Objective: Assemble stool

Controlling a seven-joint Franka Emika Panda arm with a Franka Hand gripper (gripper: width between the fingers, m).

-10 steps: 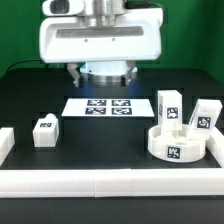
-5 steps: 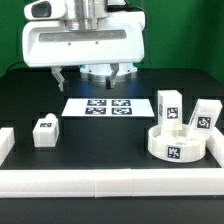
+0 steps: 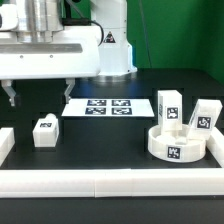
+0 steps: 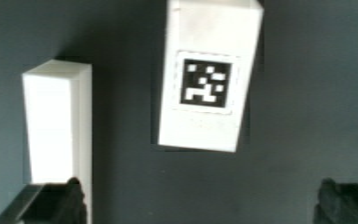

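The stool's round white seat (image 3: 175,146) lies at the exterior view's right, and two white legs (image 3: 168,108) (image 3: 203,116) stand in it. A third leg (image 3: 45,131) lies alone at the exterior view's left. My gripper (image 3: 39,96) hangs above that lone leg, open and empty, clear of it. In the wrist view the leg (image 4: 211,80) shows its tag and lies ahead of the gripper (image 4: 201,206). The dark fingertips (image 4: 51,206) stand wide apart with only black table between them.
The marker board (image 3: 105,105) lies flat behind the middle of the table. Long white border bars (image 3: 110,182) run along the front edge. A short bar (image 3: 5,145) sits at the left, and it also shows in the wrist view as a white bar (image 4: 55,120) beside the leg.
The gripper has moved from above the marker board toward the exterior view's left, ending over the lone leg. Its jaws stayed open. No part has moved.
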